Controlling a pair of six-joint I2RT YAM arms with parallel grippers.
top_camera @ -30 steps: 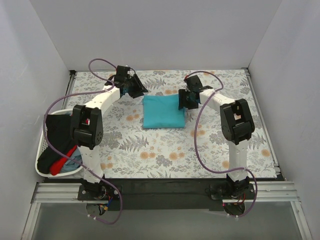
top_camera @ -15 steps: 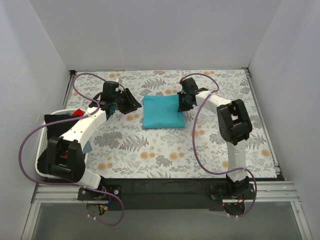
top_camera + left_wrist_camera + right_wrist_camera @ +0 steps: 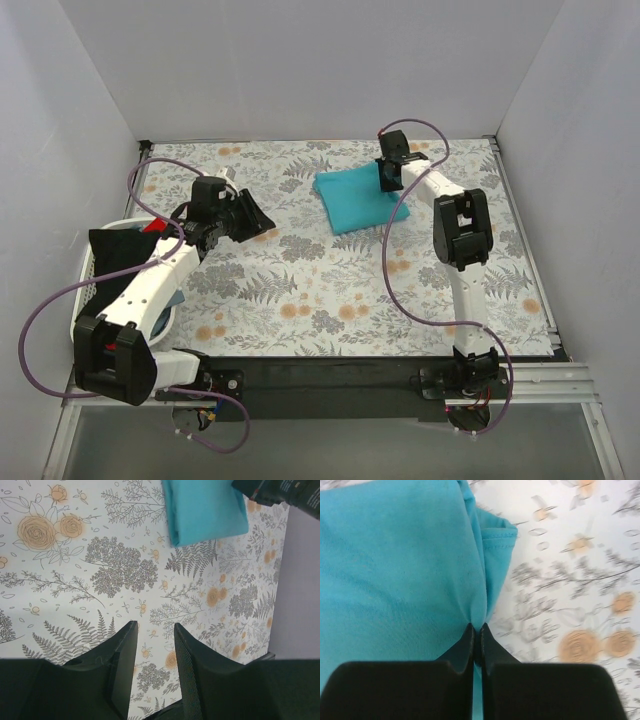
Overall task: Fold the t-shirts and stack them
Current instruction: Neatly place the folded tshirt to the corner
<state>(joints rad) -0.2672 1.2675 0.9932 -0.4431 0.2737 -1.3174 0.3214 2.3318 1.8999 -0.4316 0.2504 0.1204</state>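
A folded turquoise t-shirt (image 3: 350,198) lies askew at the back of the table, right of centre. My right gripper (image 3: 392,176) sits at its right edge. In the right wrist view the jaws are shut on a pinched fold of the turquoise t-shirt (image 3: 395,570), and the right gripper (image 3: 476,626) puckers the cloth. My left gripper (image 3: 255,218) hovers over the floral table left of centre, well apart from the shirt. In the left wrist view the left gripper (image 3: 155,627) stands open with only tablecloth between its fingers; the turquoise t-shirt (image 3: 205,510) shows far off.
A white slatted basket (image 3: 85,300) stands at the table's left edge with a black shirt (image 3: 115,255) and a red one (image 3: 152,227) in it. The left arm reaches over it. White walls close in the table on three sides.
The right gripper shut on the turquoise t-shirt's right edge and dragged it toward the back right, turning it askew. The left arm pulled away to the left and nearer.
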